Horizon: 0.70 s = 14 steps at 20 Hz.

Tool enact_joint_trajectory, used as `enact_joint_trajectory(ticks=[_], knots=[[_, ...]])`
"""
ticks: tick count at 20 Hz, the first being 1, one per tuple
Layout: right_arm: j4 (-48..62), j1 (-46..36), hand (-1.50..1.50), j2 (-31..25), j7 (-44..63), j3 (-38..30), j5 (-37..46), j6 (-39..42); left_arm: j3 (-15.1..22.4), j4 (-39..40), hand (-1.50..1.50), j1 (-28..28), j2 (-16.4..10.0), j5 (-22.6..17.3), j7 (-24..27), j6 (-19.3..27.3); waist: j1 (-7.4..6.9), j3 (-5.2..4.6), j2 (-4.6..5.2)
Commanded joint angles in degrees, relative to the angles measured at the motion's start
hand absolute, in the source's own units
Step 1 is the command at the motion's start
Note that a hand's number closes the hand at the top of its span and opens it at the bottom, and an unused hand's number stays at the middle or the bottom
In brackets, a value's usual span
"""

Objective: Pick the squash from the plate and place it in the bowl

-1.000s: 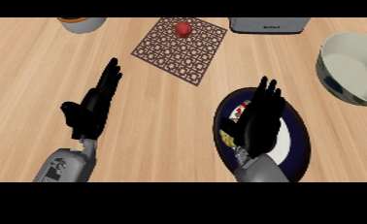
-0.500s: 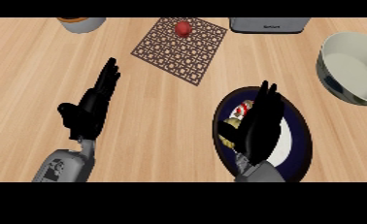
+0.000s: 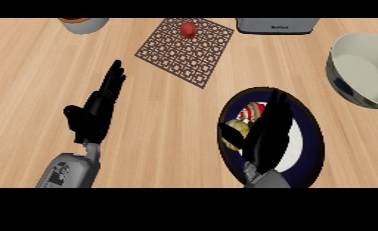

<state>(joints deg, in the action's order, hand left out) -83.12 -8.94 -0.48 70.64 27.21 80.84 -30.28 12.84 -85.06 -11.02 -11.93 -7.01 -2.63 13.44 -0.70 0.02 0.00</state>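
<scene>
Squash [image 3: 240, 124] on plate [image 3: 311, 142], worktop's near right, half hidden under right robot hand [image 3: 267, 134]: fingers straight, nothing held. Likely light, rigid, smooth-skinned, may roll; wrap round thick middle. Bowl [image 3: 353, 71] at right edge. Left robot hand [image 3: 96, 113] rests open.

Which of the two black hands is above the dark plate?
The right hand: it is over the plate, beside the yellow squash. The left hand is open above the wooden counter, apart from the plate.

Squash [image 3: 240, 124] on plate [image 3: 314, 136] — bowl [image 3: 358, 70] right, behind; mat [image 3: 184, 50] left, behind
</scene>
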Motion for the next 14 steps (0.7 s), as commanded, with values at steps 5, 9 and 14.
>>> enact_joint_trajectory(ticks=[5, 9, 14], knots=[[2.5, 0.9, -1.50, 0.5, 14.6, -1.3, 2.7, -1.6, 0.1, -2.2, 0.00, 1.6, 0.0, 0.6, -1.0, 0.4, 0.22, -0.02, -0.17], [3.8, 3.0, -1.50, 0.5, 14.6, -2.5, 3.3, 0.2, -2.1, 0.8, 0.00, 1.6, -0.5, -0.7, 2.4, -1.4, 0.58, -0.09, 0.09], [7.0, 3.2, -1.50, 0.5, 14.6, -0.9, 0.5, -3.9, 0.0, -1.2, 0.00, 0.4, 0.8, 0.8, -1.3, -0.3, 0.24, 0.03, 0.12]])
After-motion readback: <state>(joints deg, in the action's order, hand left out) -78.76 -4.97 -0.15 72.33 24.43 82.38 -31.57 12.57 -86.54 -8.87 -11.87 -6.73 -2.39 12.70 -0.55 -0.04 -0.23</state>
